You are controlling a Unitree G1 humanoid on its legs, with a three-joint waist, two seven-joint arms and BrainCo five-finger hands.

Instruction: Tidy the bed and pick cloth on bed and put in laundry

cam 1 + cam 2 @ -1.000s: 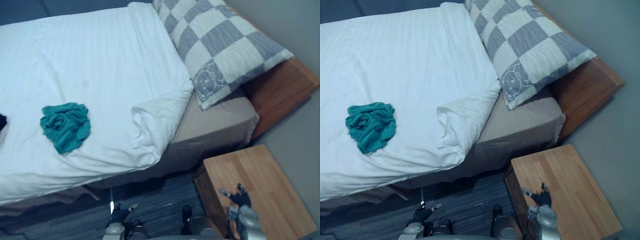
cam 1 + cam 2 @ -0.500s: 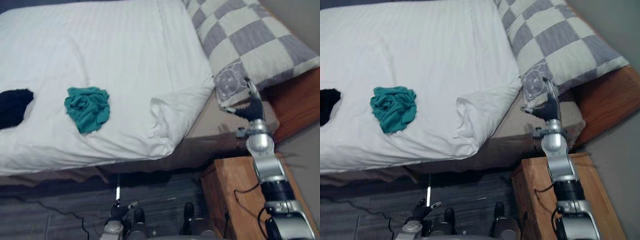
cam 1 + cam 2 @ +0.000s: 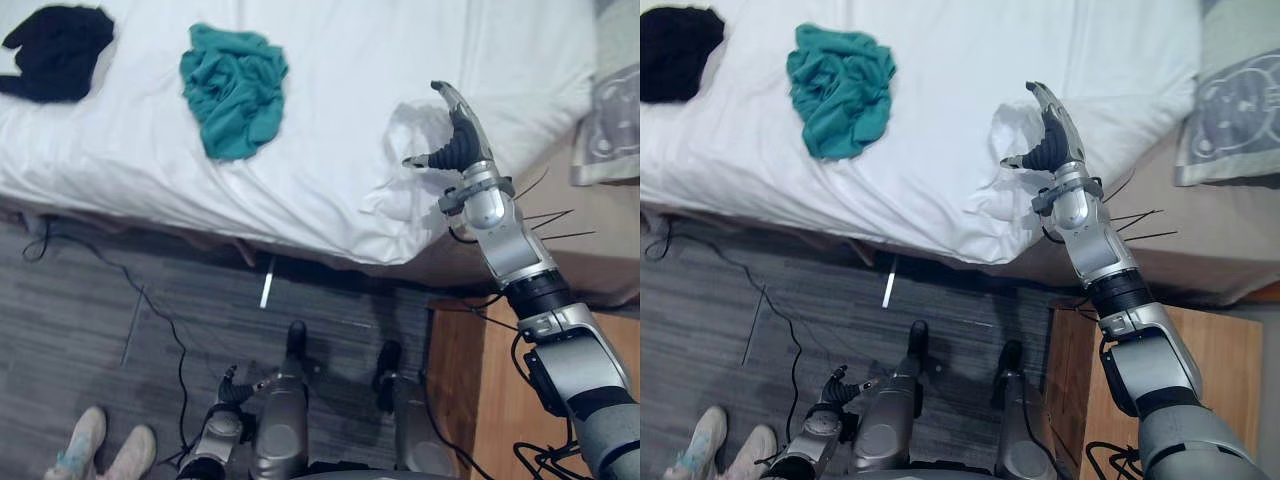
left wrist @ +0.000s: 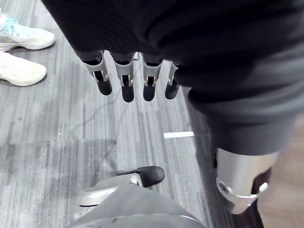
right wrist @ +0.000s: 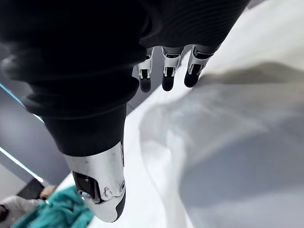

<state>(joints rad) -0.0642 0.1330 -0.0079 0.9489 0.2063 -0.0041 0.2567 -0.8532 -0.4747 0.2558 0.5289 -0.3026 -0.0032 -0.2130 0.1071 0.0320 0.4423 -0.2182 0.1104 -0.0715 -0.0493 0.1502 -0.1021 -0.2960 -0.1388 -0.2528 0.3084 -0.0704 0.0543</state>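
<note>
A crumpled teal cloth point(image 3: 233, 88) lies on the white duvet point(image 3: 380, 50), with a black cloth point(image 3: 58, 50) further left near the bed's edge. My right hand point(image 3: 458, 140) is raised over the duvet's folded-back corner point(image 3: 410, 180), fingers straight and thumb out, holding nothing. In the right wrist view its fingers point(image 5: 166, 76) hover just above the white fabric, and the teal cloth point(image 5: 61, 211) shows far off. My left hand point(image 3: 232, 388) hangs low by the floor, fingers relaxed point(image 4: 124, 83).
A grey checked pillow point(image 3: 1240, 95) lies at the bed's head on the right, over the bare beige mattress point(image 3: 600, 255). A wooden nightstand point(image 3: 1230, 370) stands beside my right arm. A person's pale shoes point(image 3: 100, 450) rest on the grey floor, lower left.
The camera has tilted down and swung left, bringing the black cloth fully into view. My right arm has moved from beside the pillow to above the duvet's folded corner.
</note>
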